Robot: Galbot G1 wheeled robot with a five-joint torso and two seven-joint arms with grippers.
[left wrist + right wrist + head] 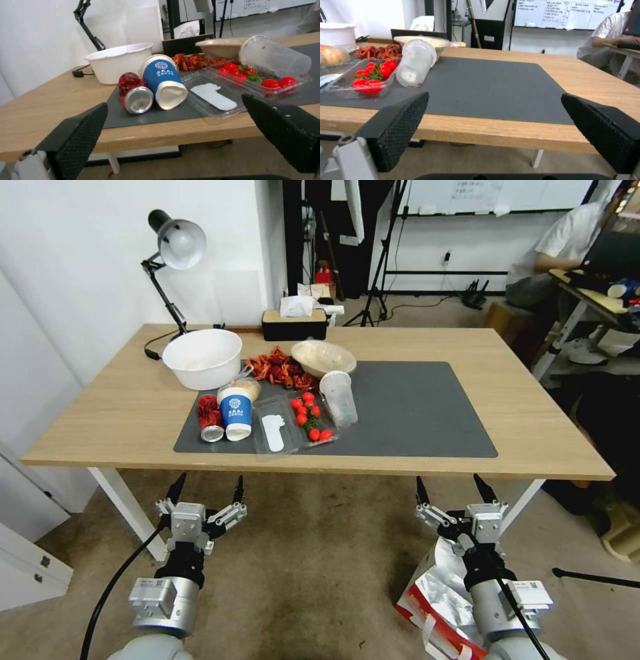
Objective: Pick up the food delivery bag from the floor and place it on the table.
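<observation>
- Brown carpet floor runs under the table.
- Bag sits low on the right, under the right gripper.
- Both grippers gape wide, empty; they are about equally far off.

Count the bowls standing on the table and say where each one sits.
2. The white bowl stands on bare wood at the mat's far left corner; the beige bowl sits at the mat's far edge, beside the tipped clear cup.

office/lab | whiteboard with writing | tripods | desk lamp | carpet
</observation>
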